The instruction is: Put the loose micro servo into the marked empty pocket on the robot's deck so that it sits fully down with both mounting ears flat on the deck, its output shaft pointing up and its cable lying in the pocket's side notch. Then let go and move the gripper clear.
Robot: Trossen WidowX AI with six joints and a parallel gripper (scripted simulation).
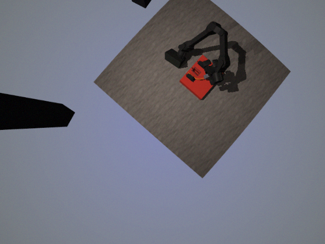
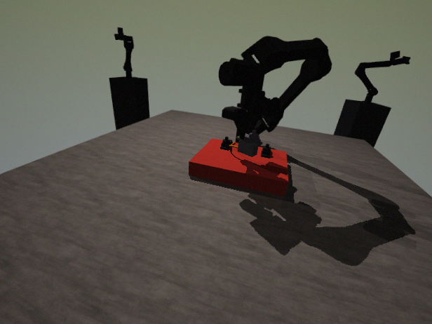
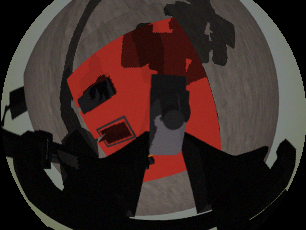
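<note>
The loose micro servo point(image 1: 206, 76) point(image 2: 247, 147) point(image 3: 167, 142) is a grey block held between the fingers of my gripper point(image 3: 165, 135). It looks upright, its round shaft boss facing up toward the wrist camera. It is over the red deck point(image 1: 200, 91) point(image 2: 214, 158) point(image 3: 135, 95), to the right of the marked pocket point(image 1: 196, 71) point(image 3: 116, 132) in the wrist view. The pocket is empty, with a dark outline. The orange cable point(image 1: 198, 78) point(image 2: 234, 145) shows beside the servo; most of it is hidden in the wrist view. The gap under the servo is unclear.
A black servo point(image 1: 190, 77) point(image 2: 226, 145) stands on the deck on one side of the pocket. Another black servo point(image 2: 266, 152) stands on the other side. The deck lies on a brown table point(image 1: 158, 105) point(image 2: 123, 228). Two other arms on dark pedestals point(image 2: 130, 102) point(image 2: 365, 120) stand beyond the table.
</note>
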